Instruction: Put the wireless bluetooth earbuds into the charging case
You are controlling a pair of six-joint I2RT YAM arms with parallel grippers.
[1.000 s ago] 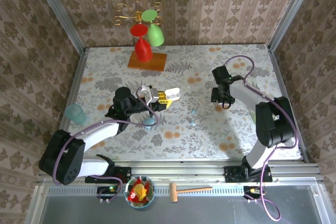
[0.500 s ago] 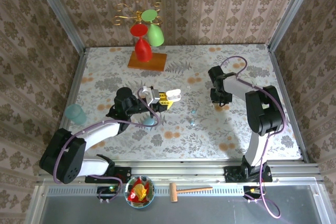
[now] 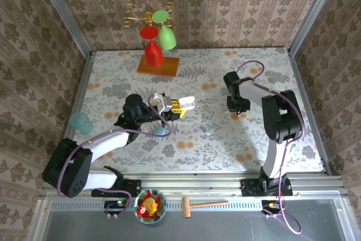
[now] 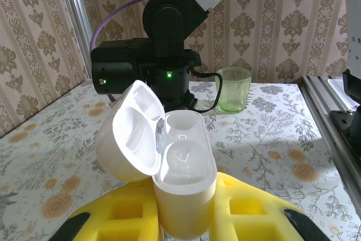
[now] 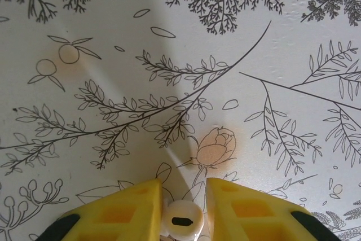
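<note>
My left gripper [image 3: 176, 107] is shut on the white charging case [image 4: 183, 179], holding it upright above the table. Its lid [image 4: 132, 134] is flipped open to the left, and both wells look empty. My right gripper [image 3: 238, 111] points straight down at the table right of centre. In the right wrist view, its yellow fingers [image 5: 118, 213] sit tight on either side of a small white earbud [image 5: 181, 221] lying on the cloth. Two tiny pale blue earbuds [image 3: 208, 121] [image 3: 206, 132] lie loose between the arms.
A light blue pebble case [image 3: 160, 131] lies by the left arm. A green cup [image 3: 80, 121] stands at the left edge. A wooden stand with red and green glasses [image 3: 158, 55] is at the back. A bowl [image 3: 150, 205] and a mallet [image 3: 204, 204] lie off the table in front.
The right arm has folded in and lowered onto the table, and its jaws have narrowed around the white earbud. The left arm and case have stayed still.
</note>
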